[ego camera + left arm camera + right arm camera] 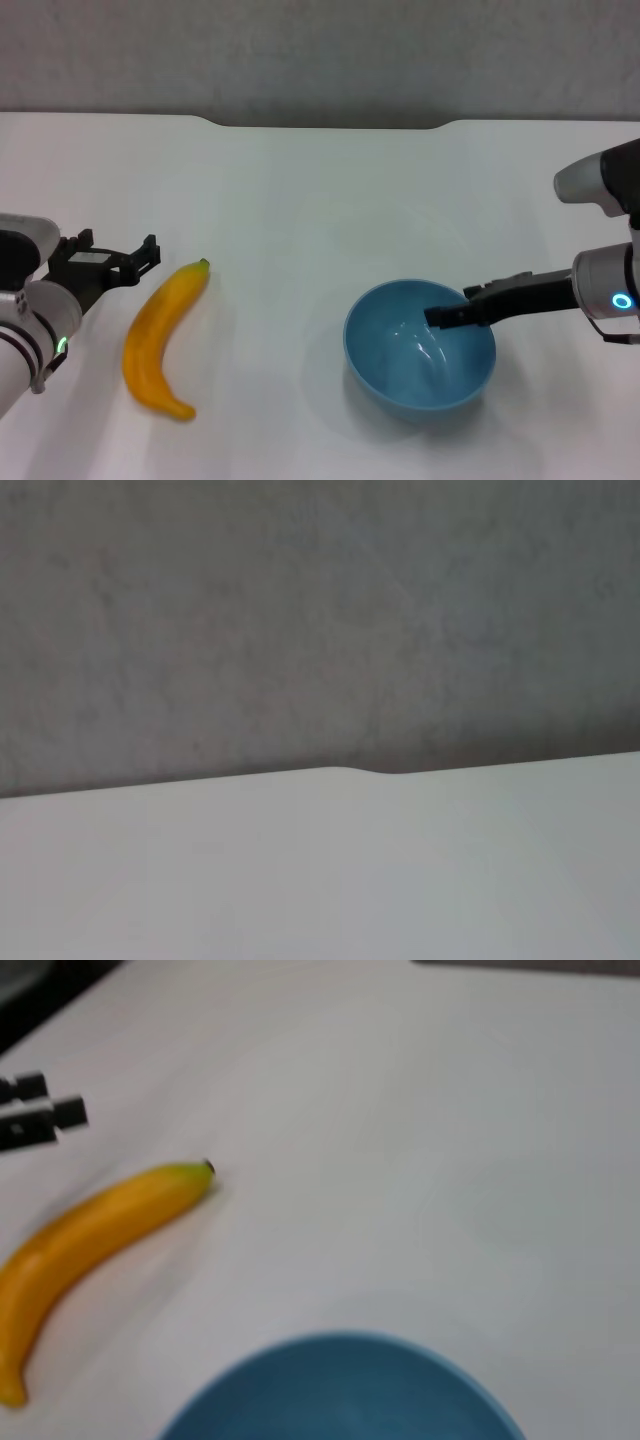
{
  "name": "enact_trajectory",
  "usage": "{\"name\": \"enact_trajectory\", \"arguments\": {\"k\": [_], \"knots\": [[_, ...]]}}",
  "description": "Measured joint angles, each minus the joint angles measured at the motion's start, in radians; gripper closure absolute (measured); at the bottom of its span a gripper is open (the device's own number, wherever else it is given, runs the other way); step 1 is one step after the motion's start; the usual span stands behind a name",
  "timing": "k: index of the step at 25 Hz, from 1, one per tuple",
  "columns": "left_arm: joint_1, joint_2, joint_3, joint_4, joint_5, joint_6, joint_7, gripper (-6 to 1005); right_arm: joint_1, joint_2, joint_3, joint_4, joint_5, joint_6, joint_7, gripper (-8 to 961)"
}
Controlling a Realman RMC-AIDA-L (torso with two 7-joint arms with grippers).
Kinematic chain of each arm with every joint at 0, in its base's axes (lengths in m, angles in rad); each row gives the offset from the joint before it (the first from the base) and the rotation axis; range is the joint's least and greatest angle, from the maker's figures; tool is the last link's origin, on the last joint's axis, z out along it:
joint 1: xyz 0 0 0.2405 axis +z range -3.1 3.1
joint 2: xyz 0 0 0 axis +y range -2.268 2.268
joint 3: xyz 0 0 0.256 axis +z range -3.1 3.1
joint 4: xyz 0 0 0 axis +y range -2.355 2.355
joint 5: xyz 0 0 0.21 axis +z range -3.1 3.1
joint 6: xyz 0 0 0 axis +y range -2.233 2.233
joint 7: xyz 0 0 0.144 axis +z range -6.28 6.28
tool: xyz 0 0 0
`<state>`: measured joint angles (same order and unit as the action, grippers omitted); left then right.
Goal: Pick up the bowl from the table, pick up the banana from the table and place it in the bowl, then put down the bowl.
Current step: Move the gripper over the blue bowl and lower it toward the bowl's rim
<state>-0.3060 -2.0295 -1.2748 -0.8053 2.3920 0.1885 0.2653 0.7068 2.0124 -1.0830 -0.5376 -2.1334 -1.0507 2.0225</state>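
Observation:
The light blue bowl (420, 350) is on the right of the white table (300, 200). My right gripper (452, 312) reaches in from the right across the bowl's right rim, one black finger inside, jaws open. The bowl's far rim fills the bottom of the right wrist view (340, 1390). The yellow-orange banana (160, 335) lies on the left, stem tip pointing away from me; it also shows in the right wrist view (90, 1235). My left gripper (122, 247) is open just left of the banana's stem end, apart from it; its fingertips also show in the right wrist view (50, 1100).
The table's far edge has a shallow notch (330, 125) in front of a grey wall. The left wrist view shows only bare tabletop (320, 880) and that wall. White tabletop lies between the banana and the bowl.

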Motion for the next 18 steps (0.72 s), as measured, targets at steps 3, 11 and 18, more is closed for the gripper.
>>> {"name": "enact_trajectory", "arguments": {"k": [3, 11, 18], "knots": [[0.001, 0.0, 0.003, 0.0, 0.0, 0.012, 0.0, 106, 0.003, 0.0, -0.025, -0.025, -0.064, -0.001, 0.082, 73], [0.0, -0.001, 0.008, -0.002, -0.001, 0.023, 0.0, 105, 0.032, 0.0, -0.028, -0.036, -0.107, 0.012, 0.157, 73], [-0.006, -0.003, 0.014, -0.004, -0.001, 0.029, -0.001, 105, 0.062, 0.003, -0.039, -0.012, -0.115, 0.013, 0.182, 182]]}}
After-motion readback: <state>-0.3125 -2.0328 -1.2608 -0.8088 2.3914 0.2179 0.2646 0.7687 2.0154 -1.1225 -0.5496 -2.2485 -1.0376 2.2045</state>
